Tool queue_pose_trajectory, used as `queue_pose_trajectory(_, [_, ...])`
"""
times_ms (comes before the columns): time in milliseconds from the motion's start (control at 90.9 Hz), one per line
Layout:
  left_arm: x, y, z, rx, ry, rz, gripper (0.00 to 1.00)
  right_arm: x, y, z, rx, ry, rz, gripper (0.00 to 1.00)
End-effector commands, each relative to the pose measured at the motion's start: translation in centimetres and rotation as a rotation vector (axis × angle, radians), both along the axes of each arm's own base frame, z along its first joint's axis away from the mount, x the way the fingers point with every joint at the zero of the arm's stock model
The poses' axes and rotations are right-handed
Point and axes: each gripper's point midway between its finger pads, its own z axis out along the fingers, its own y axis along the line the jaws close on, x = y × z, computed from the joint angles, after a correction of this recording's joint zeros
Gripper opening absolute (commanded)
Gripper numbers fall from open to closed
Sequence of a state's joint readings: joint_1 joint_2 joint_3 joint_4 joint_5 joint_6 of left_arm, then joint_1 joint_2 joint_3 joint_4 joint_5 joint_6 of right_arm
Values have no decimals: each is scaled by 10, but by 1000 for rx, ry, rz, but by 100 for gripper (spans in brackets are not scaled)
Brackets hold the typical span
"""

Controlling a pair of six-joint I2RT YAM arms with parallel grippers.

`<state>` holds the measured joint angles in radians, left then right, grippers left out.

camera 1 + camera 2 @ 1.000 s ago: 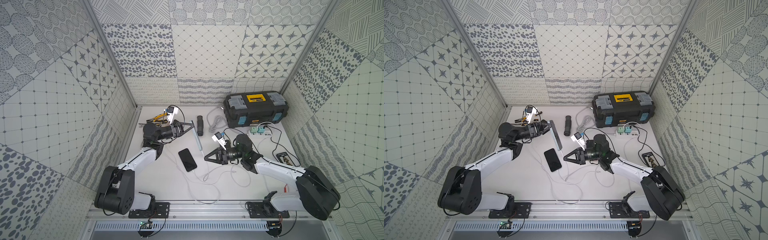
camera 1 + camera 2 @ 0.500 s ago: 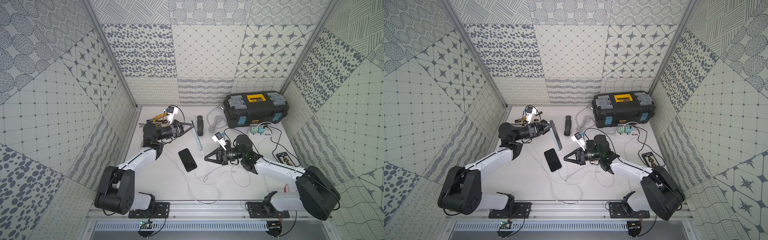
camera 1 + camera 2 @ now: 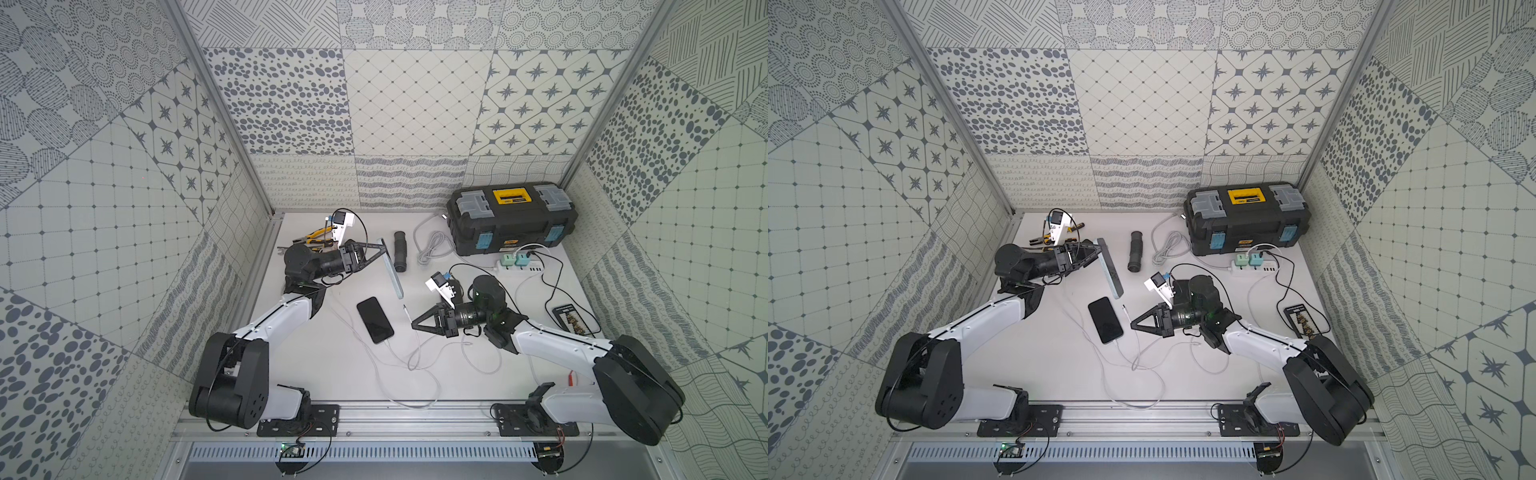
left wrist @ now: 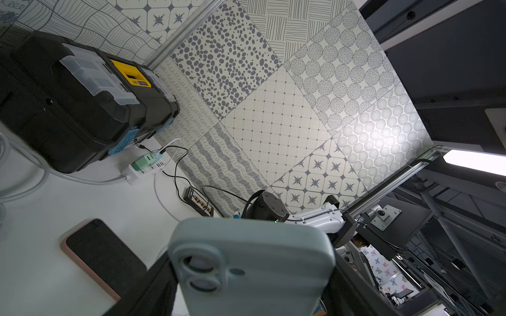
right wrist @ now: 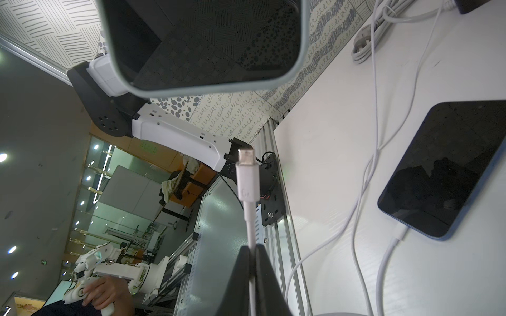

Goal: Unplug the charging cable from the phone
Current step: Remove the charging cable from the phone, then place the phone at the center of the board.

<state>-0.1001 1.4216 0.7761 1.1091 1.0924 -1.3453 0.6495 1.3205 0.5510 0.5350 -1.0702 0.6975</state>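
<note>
A phone [image 3: 390,270] in a pale grey-blue case is held edge-on above the table, with my left gripper [image 3: 381,248] shut on its sides. The left wrist view shows its back and camera lenses [image 4: 260,260] between the fingers [image 4: 161,276]. My right gripper [image 3: 414,325] is shut on the white charging cable just below its plug [image 5: 247,177]. The plug stands free in the air, apart from the held phone's lower edge [image 5: 205,41]. In a top view the plug [image 3: 1124,308] sits right of a second phone.
A second dark-screened phone [image 3: 375,319] lies flat mid-table with a white cable plugged into it. Loose white cables [image 3: 415,374] trail toward the front edge. Toolbox [image 3: 511,218], power strip [image 3: 519,264], black tube [image 3: 400,251], coiled grey cable [image 3: 432,247] and pliers [image 3: 316,237] line the back.
</note>
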Motion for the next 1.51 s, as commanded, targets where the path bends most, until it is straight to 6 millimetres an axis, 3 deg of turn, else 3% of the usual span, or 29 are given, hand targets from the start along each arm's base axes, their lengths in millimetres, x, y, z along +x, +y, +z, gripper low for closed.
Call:
queue_pose_trajectory(0, [0,4,24,-29,-102,35,0,-4,-1,5,15,-44,5,0])
queue_pose_trajectory(132, [-1,4,25,-29,-105,32,0,-2,-2,2,2,-39,-4,0])
queue_pose_trajectory(275, [-1,4,24,-28,-103,32,0,2,-2,4,0,-46,-20,55])
queue_pose_trajectory(319, [-1,4,23,-28,-100,31,0,3,-2,5,1,-47,-24,64])
queue_pose_trajectory(748, [-4,4,20,-30,-94,24,0,16,0,23,-12,-73,-41,96])
queue_pose_trajectory(1046, [-5,4,16,-32,-85,22,0,28,8,48,-14,-112,-48,97])
queue_pose_trajectory(1497, [-6,4,16,-34,-85,17,0,46,32,66,-21,-150,-26,97])
